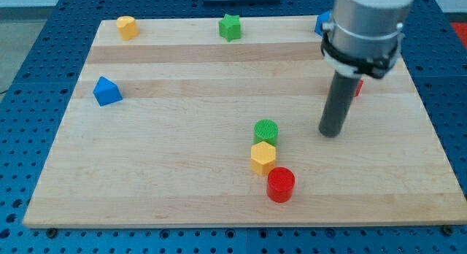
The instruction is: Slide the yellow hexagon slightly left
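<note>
The yellow hexagon [263, 157] lies on the wooden board a little below centre. A green cylinder [266, 131] touches its upper side and a red cylinder [281, 185] sits against its lower right. My tip [331, 133] rests on the board to the right of the green cylinder, up and to the right of the yellow hexagon, with a clear gap between.
A blue block [107, 91] sits at the left. Another yellow block [128, 27] is at the top left, a green star [230, 26] at the top middle. A blue block [322, 22] and a red block [357, 87] are partly hidden behind the arm. The board's edge [241, 223] runs along the bottom.
</note>
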Controlling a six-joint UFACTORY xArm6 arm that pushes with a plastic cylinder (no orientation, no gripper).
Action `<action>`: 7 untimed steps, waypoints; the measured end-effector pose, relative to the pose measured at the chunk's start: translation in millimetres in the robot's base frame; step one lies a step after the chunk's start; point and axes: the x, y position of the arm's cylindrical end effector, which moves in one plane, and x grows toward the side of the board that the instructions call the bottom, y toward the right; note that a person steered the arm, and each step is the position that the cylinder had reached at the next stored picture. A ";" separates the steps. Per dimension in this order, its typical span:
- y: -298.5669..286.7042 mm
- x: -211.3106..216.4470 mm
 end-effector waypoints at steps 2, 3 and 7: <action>-69.8 39.9; -117.7 39.4; -175.1 43.1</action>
